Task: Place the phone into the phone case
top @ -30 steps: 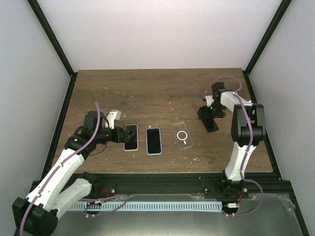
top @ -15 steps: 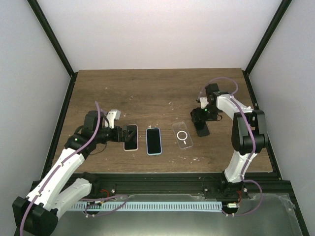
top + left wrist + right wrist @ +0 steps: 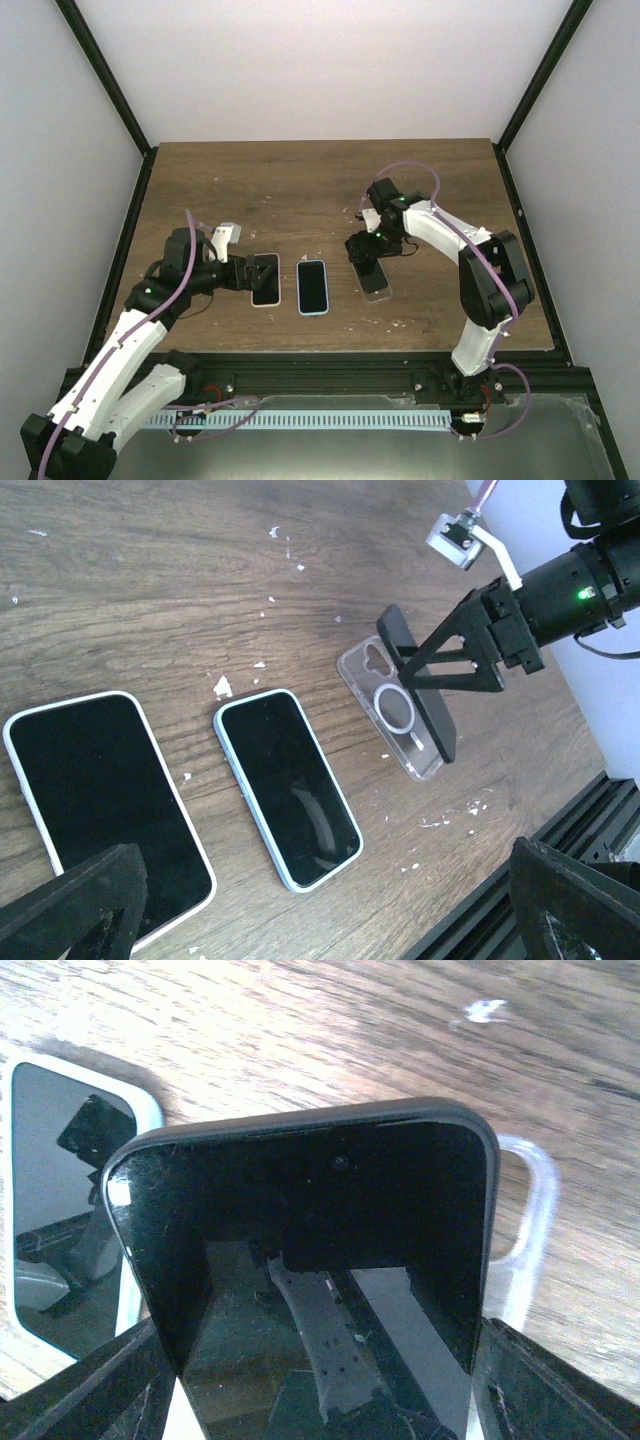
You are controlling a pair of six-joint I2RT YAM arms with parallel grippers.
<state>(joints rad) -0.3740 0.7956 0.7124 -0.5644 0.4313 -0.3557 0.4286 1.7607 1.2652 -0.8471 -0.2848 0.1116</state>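
Your clear case (image 3: pixel 368 670) lies flat on the counter (image 3: pixel 300 190), and the black phone (image 3: pixel 437 725) is not yet seated in it. The phone hangs tilted over the case, covering most of the case. The end toward the back of the counter is lifted, the near end low by the case's near edge. Whether they touch, you cannot tell.

The left wrist view shows you that tilt from the side. From above, the phone mostly hides the case. The right wrist view gives you the phone's glass face close up, with the case's clear rim (image 3: pixel 522 1222) showing past its right edge.

Your right gripper (image 3: pixel 368 258) pinches the phone by its long edges. Your left gripper (image 3: pixel 262 270) is spread wide, its fingers (image 3: pixel 70 905) well apart, over the white-rimmed phone (image 3: pixel 100 800). A blue-rimmed phone (image 3: pixel 290 790) lies between that phone and the case.
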